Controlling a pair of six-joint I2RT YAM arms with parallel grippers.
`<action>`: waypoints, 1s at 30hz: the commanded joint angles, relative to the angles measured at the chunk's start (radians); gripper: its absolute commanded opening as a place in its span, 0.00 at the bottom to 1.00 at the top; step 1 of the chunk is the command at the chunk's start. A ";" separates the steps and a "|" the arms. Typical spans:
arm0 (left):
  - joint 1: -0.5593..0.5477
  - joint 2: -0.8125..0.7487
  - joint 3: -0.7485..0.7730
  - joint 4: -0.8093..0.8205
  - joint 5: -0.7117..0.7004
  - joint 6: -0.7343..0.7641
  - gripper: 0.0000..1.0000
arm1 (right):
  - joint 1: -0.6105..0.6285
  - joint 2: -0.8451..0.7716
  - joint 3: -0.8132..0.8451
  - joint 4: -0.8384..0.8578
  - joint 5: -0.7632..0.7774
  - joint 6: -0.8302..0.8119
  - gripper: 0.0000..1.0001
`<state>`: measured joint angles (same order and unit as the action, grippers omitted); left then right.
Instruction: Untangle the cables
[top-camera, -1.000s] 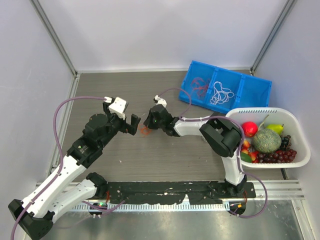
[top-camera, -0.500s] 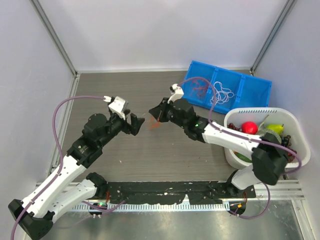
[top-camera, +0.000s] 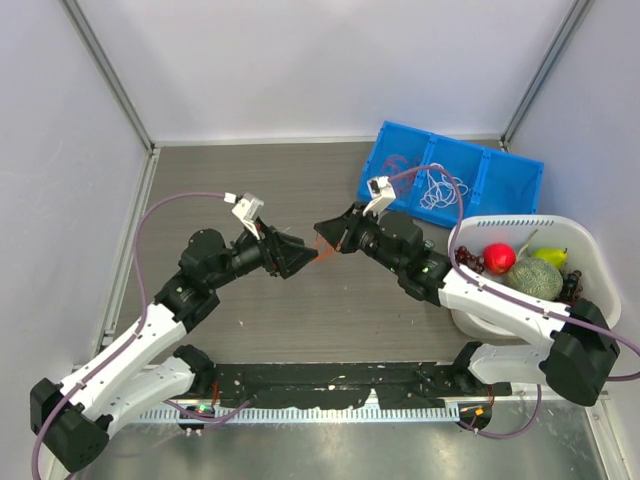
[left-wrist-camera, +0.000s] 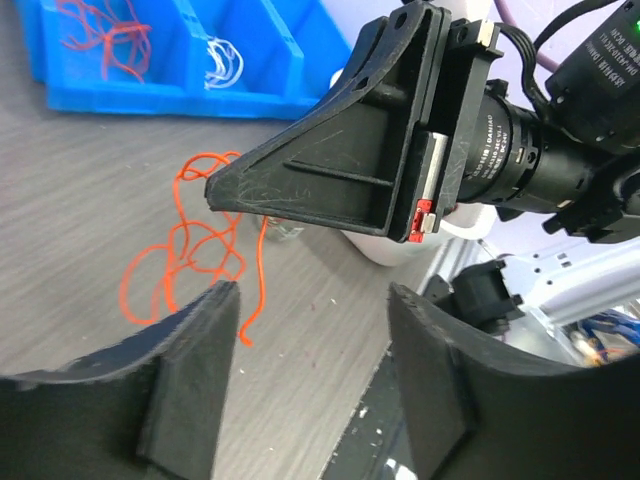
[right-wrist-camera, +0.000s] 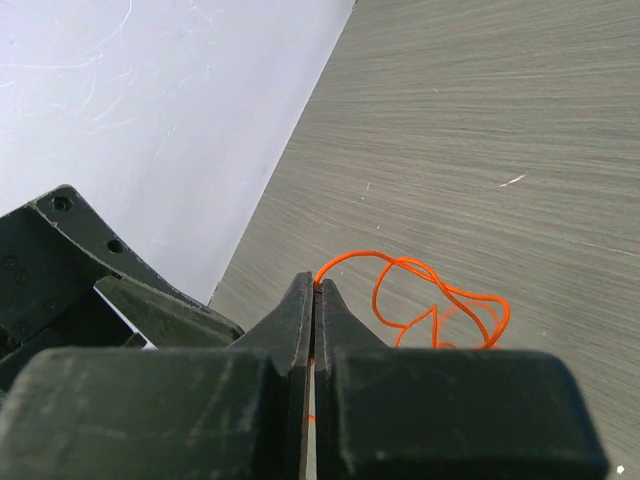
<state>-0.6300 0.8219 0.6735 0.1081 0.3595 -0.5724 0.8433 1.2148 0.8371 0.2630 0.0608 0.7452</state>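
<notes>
My right gripper (top-camera: 322, 231) is shut on a red-orange cable (right-wrist-camera: 440, 300) and holds it above the table; the looped tangle hangs from its tips, also in the left wrist view (left-wrist-camera: 190, 240). My left gripper (top-camera: 300, 256) is open and empty, its fingers (left-wrist-camera: 190, 375) just beside the hanging cable, facing the right gripper (left-wrist-camera: 215, 190). More red-orange cables (top-camera: 400, 172) and white cables (top-camera: 443, 186) lie in the blue bin (top-camera: 520, 185).
A white basket (top-camera: 590, 250) with fruit stands at the right, next to the right arm. The blue bin is at the back right. Grey walls close in the table on left, back and right.
My right gripper has lifted the red-orange cable off the table and drawn back to the right. My left gripper has swung toward it and now points at the hanging cable.
</notes>
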 joint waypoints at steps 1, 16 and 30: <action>-0.004 0.028 0.024 0.124 0.093 -0.075 0.57 | 0.005 -0.058 -0.024 0.064 -0.012 0.031 0.01; -0.023 0.128 0.038 0.082 0.124 -0.055 0.40 | 0.005 -0.049 -0.044 0.125 -0.047 0.077 0.01; -0.023 0.095 0.032 0.061 0.058 -0.009 0.58 | 0.005 -0.058 -0.044 0.130 -0.088 0.088 0.01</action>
<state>-0.6491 0.9401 0.6712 0.1371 0.4366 -0.6140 0.8433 1.1801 0.7887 0.3363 0.0040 0.8188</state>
